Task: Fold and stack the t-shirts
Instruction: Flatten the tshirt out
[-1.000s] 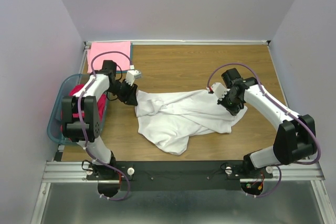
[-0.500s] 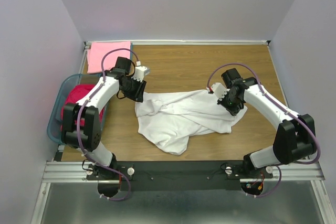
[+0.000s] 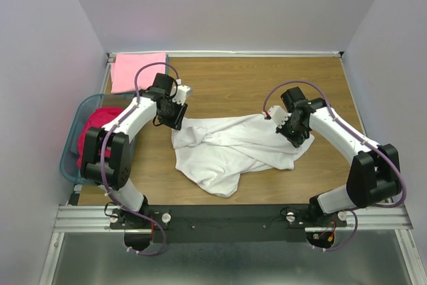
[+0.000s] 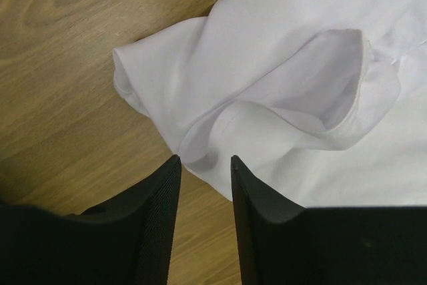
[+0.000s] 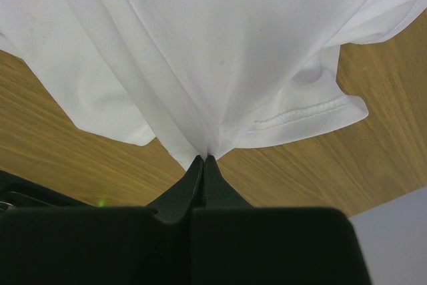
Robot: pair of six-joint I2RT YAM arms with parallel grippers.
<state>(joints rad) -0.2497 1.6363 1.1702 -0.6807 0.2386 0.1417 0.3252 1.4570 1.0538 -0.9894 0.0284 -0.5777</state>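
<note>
A crumpled white t-shirt (image 3: pixel 233 148) lies on the wooden table's middle. My right gripper (image 3: pixel 291 136) is shut on a pinch of its right edge (image 5: pixel 220 65), fabric fanning out from the tips. My left gripper (image 3: pixel 175 119) is open and empty just over the shirt's upper left corner (image 4: pixel 200 71), its fingers (image 4: pixel 157 211) above bare wood beside the cloth edge. A folded light pink t-shirt (image 3: pixel 138 69) lies flat at the table's far left corner. A deep magenta-red t-shirt (image 3: pixel 97 128) sits bunched in the teal basket (image 3: pixel 70 158).
The basket stands at the table's left edge beside my left arm. Grey walls close the table on three sides. Bare wood (image 3: pixel 267 81) shows behind the white shirt and at the near right.
My left gripper has moved slightly right and forward at the white shirt's upper left corner. The right gripper and the shirt have stayed still.
</note>
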